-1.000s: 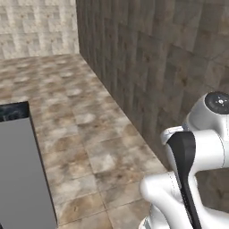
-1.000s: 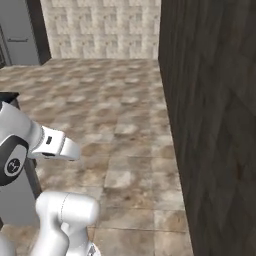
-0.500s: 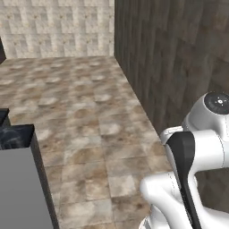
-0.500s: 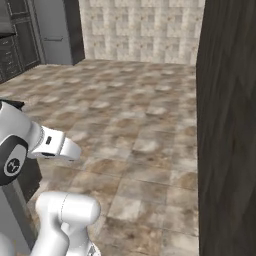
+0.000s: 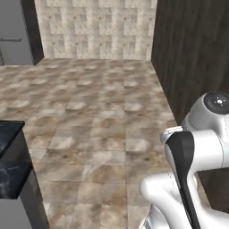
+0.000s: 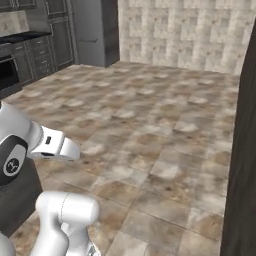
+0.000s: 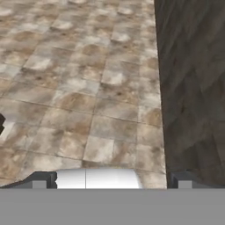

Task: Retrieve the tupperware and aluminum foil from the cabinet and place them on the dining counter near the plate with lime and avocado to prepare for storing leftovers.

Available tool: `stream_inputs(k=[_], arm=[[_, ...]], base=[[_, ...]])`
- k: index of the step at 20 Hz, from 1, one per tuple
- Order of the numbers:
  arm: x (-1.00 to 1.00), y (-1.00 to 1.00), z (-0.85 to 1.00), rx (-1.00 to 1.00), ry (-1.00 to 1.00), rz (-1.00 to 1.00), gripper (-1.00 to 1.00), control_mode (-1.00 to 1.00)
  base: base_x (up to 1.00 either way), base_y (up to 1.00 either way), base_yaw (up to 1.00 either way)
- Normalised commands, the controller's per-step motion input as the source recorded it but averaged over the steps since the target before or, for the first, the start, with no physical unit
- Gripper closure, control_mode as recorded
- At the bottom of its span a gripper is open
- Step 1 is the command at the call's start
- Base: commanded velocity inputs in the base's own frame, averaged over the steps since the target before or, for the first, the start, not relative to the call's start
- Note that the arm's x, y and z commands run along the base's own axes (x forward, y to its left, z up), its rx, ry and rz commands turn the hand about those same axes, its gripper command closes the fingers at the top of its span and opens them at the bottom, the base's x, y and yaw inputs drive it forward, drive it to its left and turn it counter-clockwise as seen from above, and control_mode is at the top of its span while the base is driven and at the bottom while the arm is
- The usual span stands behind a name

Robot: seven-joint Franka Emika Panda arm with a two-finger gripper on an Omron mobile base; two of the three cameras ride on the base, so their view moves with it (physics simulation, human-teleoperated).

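Dining worktop (image 5: 11, 156): black white-veined marble slab, dark grey panel beneath, left of arm. Pincer (image 7: 112, 183) spread wide, empty.

Both base views look forward and down from behind the arm (image 5: 188, 179) — left and right of it — sharing the tiled floor (image 5: 98, 112), far stone wall (image 5: 94, 27) and dark side wall (image 5: 192, 53), while the hand view looks close down along that wall's foot.
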Motion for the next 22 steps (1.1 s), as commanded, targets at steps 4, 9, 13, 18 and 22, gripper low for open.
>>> stream_inputs(k=[4,9,13,18,22], arm=[[0.0,0.0,0.0,0.0,0.0,0.0,-1.0,1.0],[0.0,0.0,0.0,0.0,0.0,0.0,-1.0,1.0],[0.0,0.0,0.0,0.0,0.0,0.0,-1.0,1.0],[0.0,0.0,0.0,0.0,0.0,0.0,-1.0,1.0],[0.0,0.0,0.0,0.0,0.0,0.0,-1.0,1.0]], base=[[1.0,-0.17,0.41],[1.0,-0.23,0.42],[1.0,-0.29,0.42],[1.0,-0.35,0.39],[1.0,-0.29,0.4]])
